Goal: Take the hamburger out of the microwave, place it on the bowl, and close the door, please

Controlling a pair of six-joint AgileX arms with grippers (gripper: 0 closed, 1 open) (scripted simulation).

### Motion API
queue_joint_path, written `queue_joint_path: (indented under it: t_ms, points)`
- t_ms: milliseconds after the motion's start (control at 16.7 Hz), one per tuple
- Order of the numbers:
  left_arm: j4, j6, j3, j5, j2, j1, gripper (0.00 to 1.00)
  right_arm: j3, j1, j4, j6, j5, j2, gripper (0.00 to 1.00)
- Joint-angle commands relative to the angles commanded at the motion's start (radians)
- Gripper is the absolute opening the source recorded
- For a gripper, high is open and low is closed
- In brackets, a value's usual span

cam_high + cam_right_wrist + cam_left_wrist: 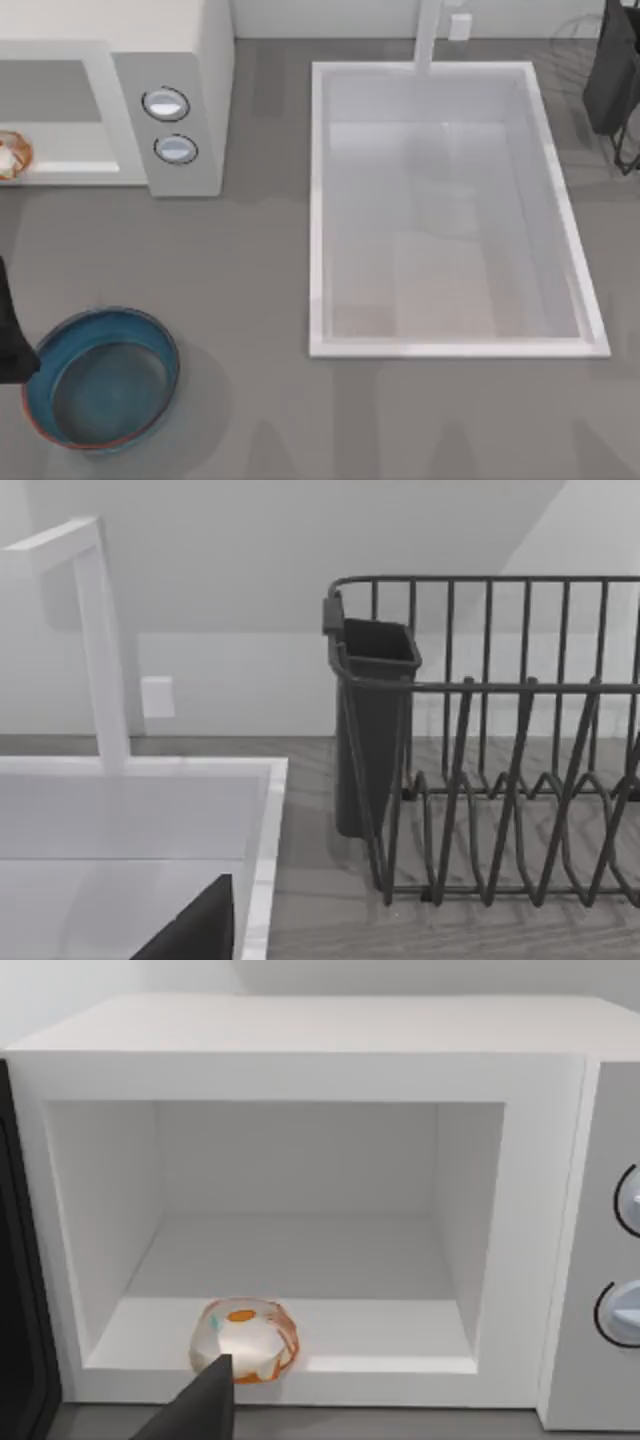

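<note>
- Grey table surface: carries every item listed below.
- White rectangular sink: set into the table right of centre, with a white faucet at its far rim.
- Large white boxy microwave: stands at the far left of the table; its wide front cavity is open, and two round grey-blue knobs sit on its panel, one above the other.
- Dark wire dish rack: stands at the far right of the table, beside the sink, with a dark utensil cup fixed at its corner.
- Round deep blue bowl with a thin reddish-brown rim: rests at the near left of the table, well in front of the microwave.
- Left arm: a dark part of it shows at the table's left edge, just beside the bowl; a dark finger points toward the microwave cavity, and whether the left gripper is parted or closed cannot be told.
- Small roundish cream-white hamburger with tan-orange edges: lies on the cavity floor, near its front lip and toward its left side, just beyond the finger.
- Right arm: parked near the dish rack; the state of its gripper cannot be told.
</note>
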Motion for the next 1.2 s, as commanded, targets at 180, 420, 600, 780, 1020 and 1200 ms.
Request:
queue_joint_path:
  t_ms: [180, 420, 600, 780, 1020, 1200]
  points:
    - [0.000, 0.000, 0.000, 0.000, 0.000, 0.000, 1.00, 0.000, 0.000, 0.000, 0.000, 0.000, 0.000, 1.00]
    - [0.000, 0.000, 0.000, 0.000, 0.000, 0.000, 1.00, 0.000, 0.000, 0.000, 0.000, 0.000, 0.000, 1.00]
    - [0.000, 0.000, 0.000, 0.000, 0.000, 0.000, 1.00, 0.000, 0.000, 0.000, 0.000, 0.000, 0.000, 1.00]
    - [0.000, 0.000, 0.000, 0.000, 0.000, 0.000, 1.00, 0.000, 0.000, 0.000, 0.000, 0.000, 0.000, 1.00]
    - [0.029, 0.002, 0.020, 0.006, 0.058, 0.005, 1.00, 0.000, 0.000, 0.000, 0.000, 0.000, 0.000, 1.00]
    - [0.102, 0.008, 0.071, 0.020, 0.203, 0.018, 1.00, 0.000, 0.000, 0.000, 0.000, 0.000, 0.000, 1.00]
